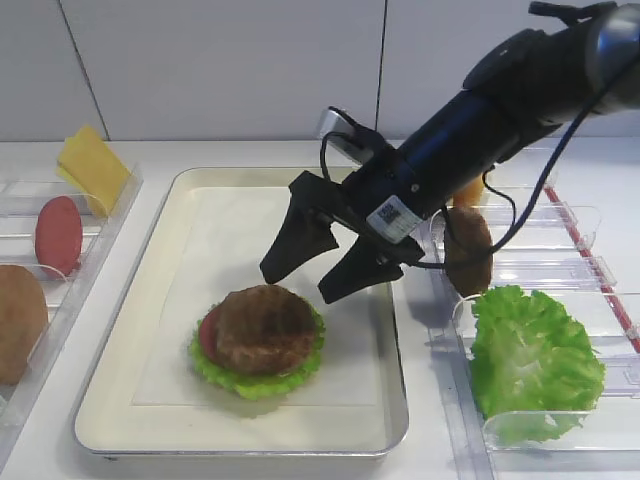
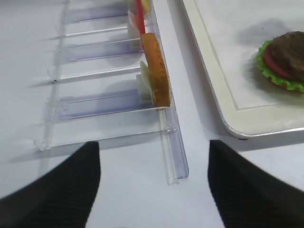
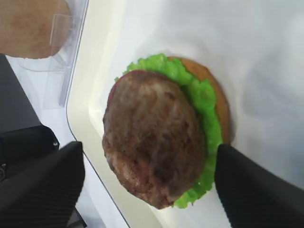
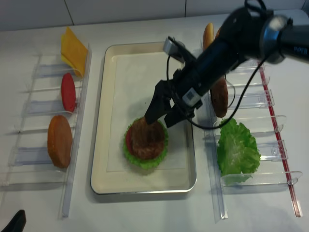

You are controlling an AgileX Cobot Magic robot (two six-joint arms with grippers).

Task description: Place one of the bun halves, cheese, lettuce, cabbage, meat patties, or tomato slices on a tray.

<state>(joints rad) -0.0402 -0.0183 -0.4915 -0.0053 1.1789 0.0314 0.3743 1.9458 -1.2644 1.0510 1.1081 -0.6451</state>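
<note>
On the cream tray [image 1: 170,250] lies a stack with a brown meat patty [image 1: 265,328] on top, above a tomato slice [image 1: 208,333], frilly lettuce [image 1: 255,383] and a bun half [image 3: 221,109]. My right gripper [image 1: 302,285] hangs just above the stack's far side, open, nothing between its fingers. In the right wrist view the patty [image 3: 152,142] sits between the spread fingers [image 3: 42,185] without touching them. My left gripper [image 2: 154,185] is open over bare table by the end of the left holder [image 2: 173,156].
The left clear holder carries cheese [image 1: 90,165], a tomato slice [image 1: 58,233] and a bun half [image 1: 18,320]. The right holder has another patty [image 1: 468,248], a bun half [image 1: 468,190] and a big lettuce leaf [image 1: 530,360]. My right arm crosses above the tray's right edge.
</note>
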